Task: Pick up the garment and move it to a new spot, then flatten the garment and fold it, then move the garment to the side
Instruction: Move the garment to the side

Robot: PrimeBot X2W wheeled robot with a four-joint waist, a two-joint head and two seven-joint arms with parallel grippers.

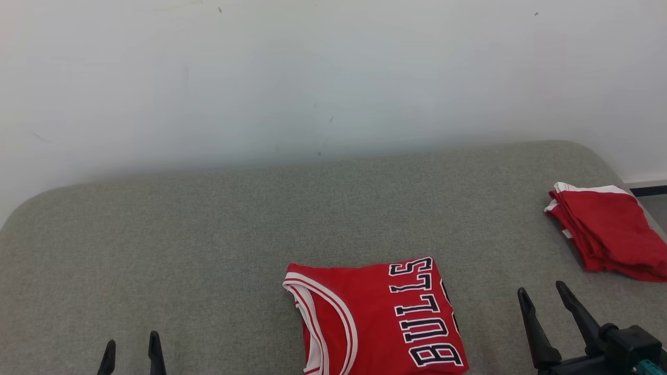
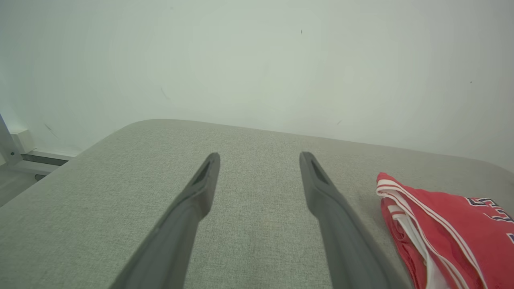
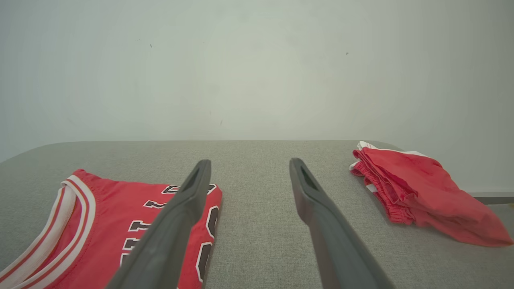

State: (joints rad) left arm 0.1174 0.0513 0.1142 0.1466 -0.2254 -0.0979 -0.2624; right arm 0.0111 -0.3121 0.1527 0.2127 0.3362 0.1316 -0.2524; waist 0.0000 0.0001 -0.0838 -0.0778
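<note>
You face a plain off-white wall (image 1: pixel 333 78), evenly lit, with a few small dark specks and faint scuffs. Before it lies your desk (image 1: pixel 208 234), covered in grey woven fabric with rounded far corners; a dark baseboard (image 1: pixel 647 190) shows past its right corner.

The word "BULLS" stands in black letters with white outline on the folded red jersey (image 1: pixel 375 317), right of its striped neckline (image 1: pixel 336 307). Nothing else is readable.

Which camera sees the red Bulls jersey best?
The head view: the jersey lies folded with BULLS readable, bottom edge cropped. The left wrist view catches its collar side; in the right wrist view, the right end effector hides part.
</note>
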